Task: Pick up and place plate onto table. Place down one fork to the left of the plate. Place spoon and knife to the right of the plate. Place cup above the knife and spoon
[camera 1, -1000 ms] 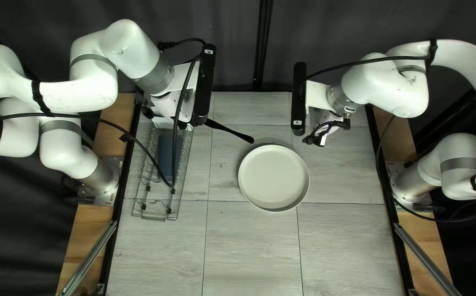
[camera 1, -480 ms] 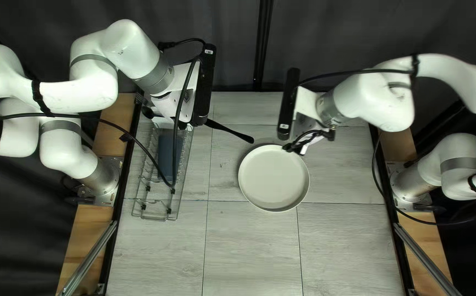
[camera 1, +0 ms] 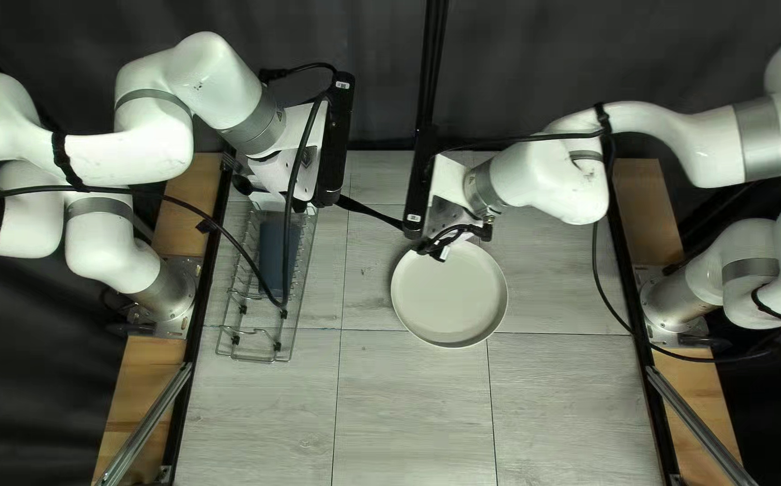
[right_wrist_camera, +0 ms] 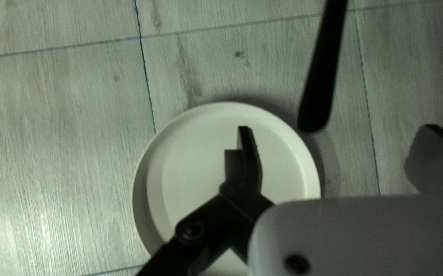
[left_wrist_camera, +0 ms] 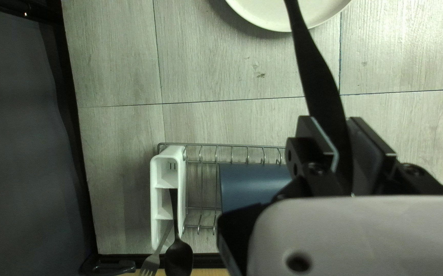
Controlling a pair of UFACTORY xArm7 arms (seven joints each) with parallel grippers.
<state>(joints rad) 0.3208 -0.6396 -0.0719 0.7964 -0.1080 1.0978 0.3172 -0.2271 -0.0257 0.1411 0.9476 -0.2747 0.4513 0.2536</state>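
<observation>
The plate (camera 1: 450, 301) lies flat on the table (camera 1: 408, 414), and it hasn't moved; that part of the job looks done. What has changed is the right arm (camera 1: 534, 180): it was over toward the right of the plate, and now it has swung in above the plate's far edge, its gripper (right_wrist_camera: 340, 128) turned toward the knife (left_wrist_camera: 328, 97).

The knife is up in the air, off the plate's far left side, its free end pointing toward the plate. The left gripper (left_wrist_camera: 332, 122) is clamped on it and hasn't budged. The right one has its fingers well apart with nothing between them, the knife's free end just ahead.

To me this looks like a handover: the left arm offers, the right takes and sets the knife down to the right of the plate. The right gripper probably needs to line up with that end and close before the left lets go. Coming in too low, it could nudge the plate.

Farther out, left of the plate, the wire rack (left_wrist_camera: 231, 145) bears a dark blue cup (left_wrist_camera: 254, 184), as I take it, and a white caddy (left_wrist_camera: 182, 176) holding the fork (left_wrist_camera: 151, 264) and spoon (left_wrist_camera: 179, 255), all yet to be placed.
</observation>
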